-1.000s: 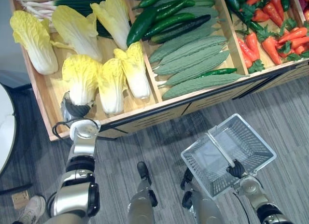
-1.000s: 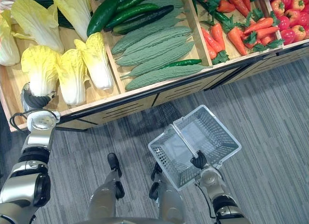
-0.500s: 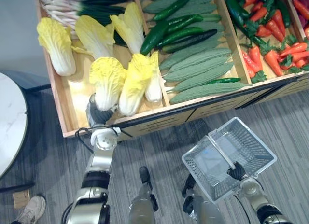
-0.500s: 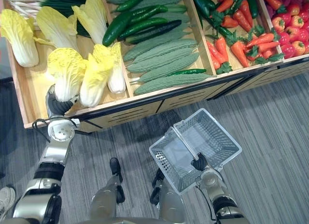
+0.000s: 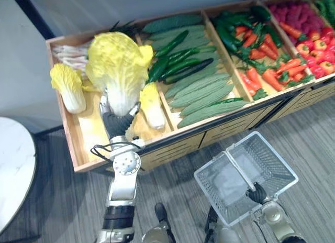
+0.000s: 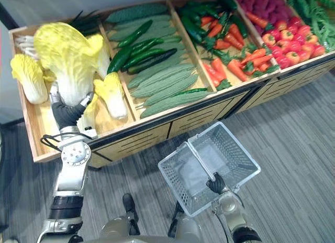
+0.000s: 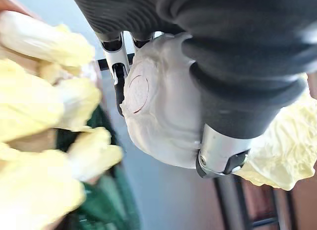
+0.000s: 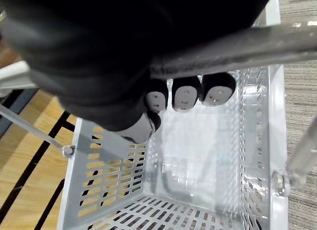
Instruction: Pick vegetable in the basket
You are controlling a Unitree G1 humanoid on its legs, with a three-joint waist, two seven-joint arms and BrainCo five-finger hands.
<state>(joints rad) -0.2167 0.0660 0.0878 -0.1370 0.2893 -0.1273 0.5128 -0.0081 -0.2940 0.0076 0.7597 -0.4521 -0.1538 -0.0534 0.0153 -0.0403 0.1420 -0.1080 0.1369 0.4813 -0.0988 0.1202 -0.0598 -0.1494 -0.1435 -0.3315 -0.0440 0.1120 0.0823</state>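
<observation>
My left hand (image 5: 117, 123) is shut round the white base of a napa cabbage (image 5: 117, 66) and holds it upright above the left compartment of the wooden stall. In the left wrist view the fingers (image 7: 117, 61) and thumb (image 7: 219, 154) clasp the pale stem (image 7: 161, 116). My right hand (image 5: 257, 192) is curled round the handle (image 8: 237, 46) of a grey perforated basket (image 5: 272, 161), which hangs over the floor in front of the stall and has nothing in it.
The wooden stall (image 5: 157, 150) holds more cabbages (image 5: 68, 86), cucumbers and bitter gourds (image 5: 201, 94), carrots (image 5: 264, 75) and red apples (image 5: 319, 46) in separate bins. A white round table (image 5: 13, 164) stands at the left over grey floor.
My left hand has lifted the cabbage from lying among the others to upright above the bin. The camera has tilted, showing more of the stall. The basket stays held.
</observation>
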